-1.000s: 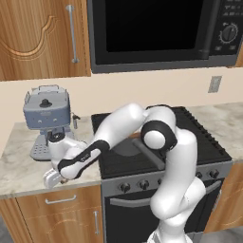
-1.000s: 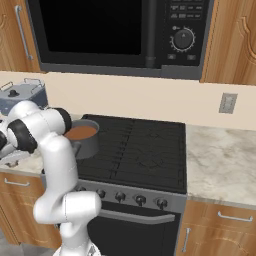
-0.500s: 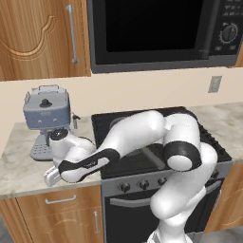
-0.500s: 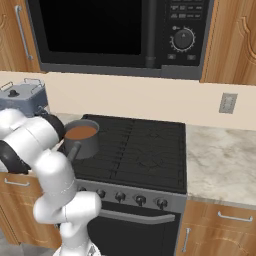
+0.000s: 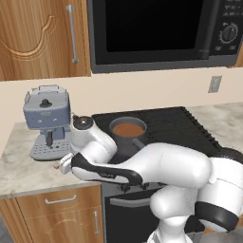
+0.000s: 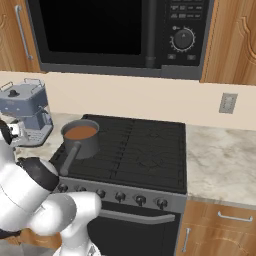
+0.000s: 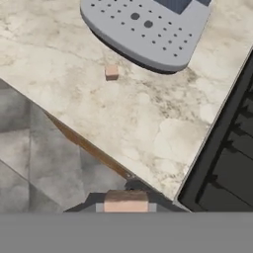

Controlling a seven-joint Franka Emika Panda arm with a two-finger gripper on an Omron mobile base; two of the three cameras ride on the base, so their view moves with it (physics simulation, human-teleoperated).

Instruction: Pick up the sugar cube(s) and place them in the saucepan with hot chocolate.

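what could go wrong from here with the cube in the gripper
1. The gripper is shut on one tiny cube, held at the fingertips; it might slip out on the way to the saucepan.
2. The espresso machine stands close beside the arm, so the swing could clip it.
3. The second cube lies right by the machine's base, a tight spot for the next grasp.
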